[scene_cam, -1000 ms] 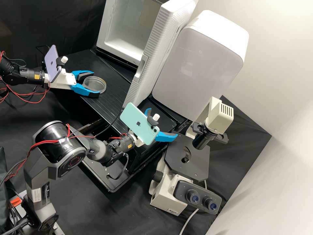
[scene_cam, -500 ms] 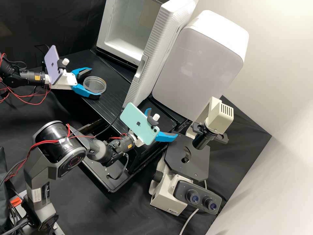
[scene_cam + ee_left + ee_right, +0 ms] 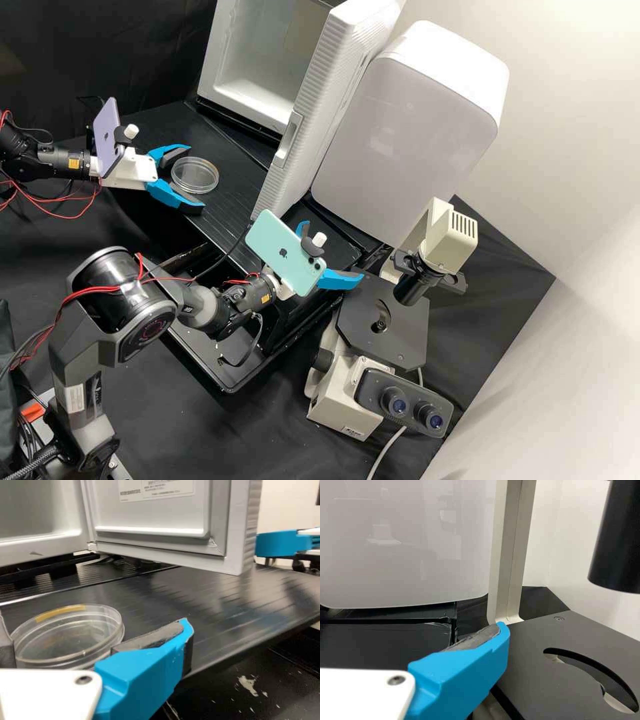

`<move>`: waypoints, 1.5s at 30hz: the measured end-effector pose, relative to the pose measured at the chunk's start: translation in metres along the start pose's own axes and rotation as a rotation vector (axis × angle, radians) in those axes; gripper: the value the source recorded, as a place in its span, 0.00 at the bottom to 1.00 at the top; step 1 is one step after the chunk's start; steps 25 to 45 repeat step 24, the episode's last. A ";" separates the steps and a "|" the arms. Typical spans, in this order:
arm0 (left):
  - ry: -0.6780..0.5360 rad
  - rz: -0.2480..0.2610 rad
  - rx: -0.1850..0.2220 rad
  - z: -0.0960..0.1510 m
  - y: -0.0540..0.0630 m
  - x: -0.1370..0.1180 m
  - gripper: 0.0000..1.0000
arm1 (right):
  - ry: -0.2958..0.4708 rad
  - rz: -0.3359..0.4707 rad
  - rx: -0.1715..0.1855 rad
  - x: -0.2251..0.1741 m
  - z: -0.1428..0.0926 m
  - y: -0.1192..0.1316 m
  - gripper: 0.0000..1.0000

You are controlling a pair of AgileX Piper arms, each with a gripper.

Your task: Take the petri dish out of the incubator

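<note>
Your left fingers [image 3: 167, 193] are spread wide and grip nothing. The dish [image 3: 67, 635] sits flat on the bench [image 3: 230, 200], partly between them. In the high view the nearer finger stands apart from the dish's rim. The other finger's tip is just beside the rim, and you cannot tell whether it touches. The dish is clear, with a yellowish strip along the far side of its rim.

The dish is outside the incubator [image 3: 250, 60], on the ribbed black surface in front of the cavity. The door [image 3: 320, 100] is swung open, its edge near the dish but apart from it.

Your right fingers [image 3: 343, 280] are also parted, with nothing between them. They hang well away from the dish, past the door's outer face, at the edge of the stage [image 3: 545, 680] of the microscope [image 3: 373, 380]. The right wrist view shows one blue finger lying over the near corner of that stage. A white box [image 3: 407, 127] stands just behind, beside the incubator.
</note>
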State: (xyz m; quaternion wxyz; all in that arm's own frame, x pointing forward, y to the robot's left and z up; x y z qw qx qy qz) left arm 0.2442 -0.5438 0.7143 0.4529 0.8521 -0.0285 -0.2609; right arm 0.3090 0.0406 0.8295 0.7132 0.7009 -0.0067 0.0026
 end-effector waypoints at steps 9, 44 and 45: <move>-0.002 0.151 -0.031 -0.005 0.004 -0.013 1.00 | 0.000 0.000 0.000 0.000 0.000 0.000 1.00; 0.086 0.257 -0.032 -0.010 0.014 -0.019 1.00 | 0.000 0.000 0.000 0.000 0.000 0.000 1.00; 0.086 0.257 -0.032 -0.010 0.014 -0.019 1.00 | 0.000 0.000 0.000 0.000 0.000 0.000 1.00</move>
